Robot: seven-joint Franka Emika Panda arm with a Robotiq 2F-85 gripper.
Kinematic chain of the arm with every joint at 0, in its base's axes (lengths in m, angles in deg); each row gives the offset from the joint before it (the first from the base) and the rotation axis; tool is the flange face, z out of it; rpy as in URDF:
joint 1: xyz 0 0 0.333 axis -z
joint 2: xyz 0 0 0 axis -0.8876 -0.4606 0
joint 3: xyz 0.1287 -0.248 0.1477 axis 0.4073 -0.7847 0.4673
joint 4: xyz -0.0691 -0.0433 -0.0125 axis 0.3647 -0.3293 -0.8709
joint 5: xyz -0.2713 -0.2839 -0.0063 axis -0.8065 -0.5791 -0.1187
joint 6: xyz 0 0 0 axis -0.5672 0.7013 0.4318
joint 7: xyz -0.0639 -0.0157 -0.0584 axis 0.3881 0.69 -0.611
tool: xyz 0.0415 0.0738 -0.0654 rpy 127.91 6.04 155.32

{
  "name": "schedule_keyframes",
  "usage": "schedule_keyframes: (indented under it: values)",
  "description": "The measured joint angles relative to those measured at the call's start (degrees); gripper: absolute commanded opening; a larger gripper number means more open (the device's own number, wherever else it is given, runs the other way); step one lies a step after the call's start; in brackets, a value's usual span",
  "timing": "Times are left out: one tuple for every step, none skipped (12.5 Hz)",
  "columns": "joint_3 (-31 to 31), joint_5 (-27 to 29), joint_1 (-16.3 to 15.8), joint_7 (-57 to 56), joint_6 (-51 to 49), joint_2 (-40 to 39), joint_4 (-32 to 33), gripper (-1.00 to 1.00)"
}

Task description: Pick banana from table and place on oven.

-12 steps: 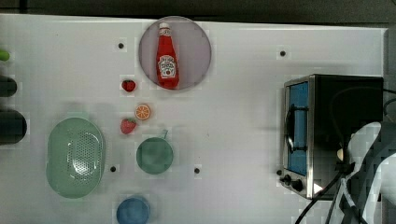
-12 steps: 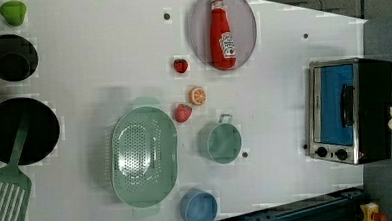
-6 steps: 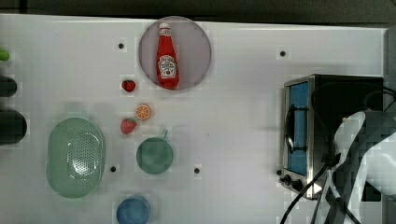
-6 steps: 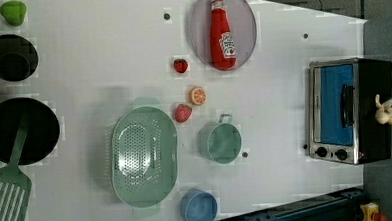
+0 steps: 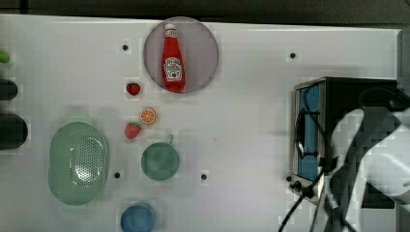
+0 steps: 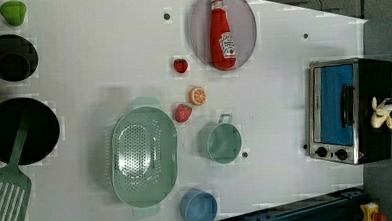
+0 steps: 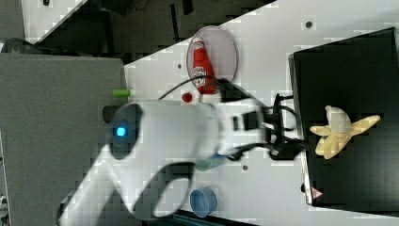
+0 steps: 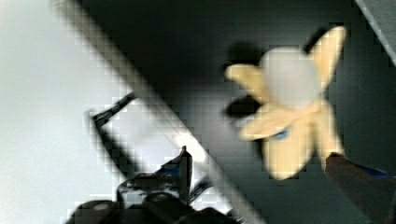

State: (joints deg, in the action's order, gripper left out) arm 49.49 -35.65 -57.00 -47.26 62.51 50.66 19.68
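Where the gripper (image 8: 268, 186) hangs: over the black top of the oven (image 7: 357, 70), jaws spread wide with nothing between them.
Fingertips (image 8: 355, 182): one dark tip sits just beside a peel flap; I cannot tell whether it touches.
Banana (image 7: 339, 131): lying free on the oven's top, peel flaps splayed, whitish tip bare; in the left view it sits at the oven's right edge (image 6: 382, 115).
Arm (image 7: 164, 136): white, reaching across the right view toward the oven's front edge, cables trailing.
Oven front: bluish glass door with bar handle, and black knobs, facing the top view's left (image 5: 309, 130).
Table (image 5: 241, 96): white, with small dark holes, oven at the top view's right.
Green pot (image 5: 160, 161): mid-table, well apart from the oven.
Orange slice (image 5: 148, 116): just beyond the pot, with a strawberry (image 5: 133, 130) beside it.
Colander (image 5: 77, 163): pale green, on the top view's left.
Ketchup bottle (image 5: 173, 60): lying on a round plate (image 5: 205, 43).
Blue bowl (image 5: 138, 218): at the top view's lower edge.
Black pan (image 6: 22, 130): at the left view's left, green spatula (image 6: 7, 199) resting in it.
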Motion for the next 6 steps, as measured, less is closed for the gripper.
schedule_keyframes:
  values:
    - [2.31, 1.08, -0.2, 1.23, -0.35, 1.44, -0.11, 1.0]
    - [5.74, 2.56, 0.05, 3.25, -0.57, 2.66, -1.01, 1.0]
    - [8.73, 2.63, -0.49, 6.15, -0.9, 3.9, -2.01, 1.0]
    - [11.53, 2.32, -1.59, 10.35, -0.9, 5.27, -2.57, 1.0]
    - [14.42, 2.05, -2.65, 15.26, -1.33, 6.56, -3.02, 1.0]
    - [16.4, 2.13, -4.54, 21.01, -3.32, 8.02, -3.13, 1.0]
